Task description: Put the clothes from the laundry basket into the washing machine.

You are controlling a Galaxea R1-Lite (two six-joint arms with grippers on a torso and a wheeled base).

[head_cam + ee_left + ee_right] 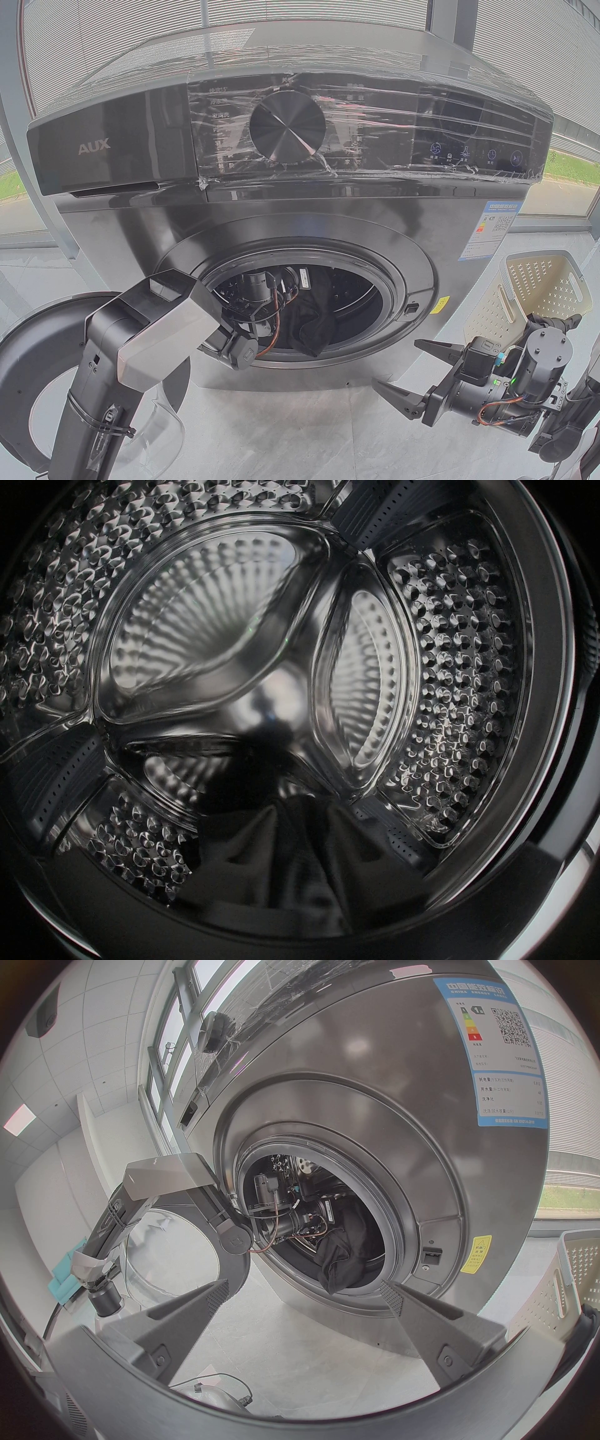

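The supporting surface is a pale grey tiled floor with thin joint lines. A dark grey metal front-loading washing machine stands directly on it, its base flat against the tiles. The machine's round dark-rimmed door with clear centre pane is swung open over the floor at the robot's left. A white perforated plastic laundry basket stands on the floor at the robot's right, near the machine's front corner. Whether the basket touches the machine cannot be determined.
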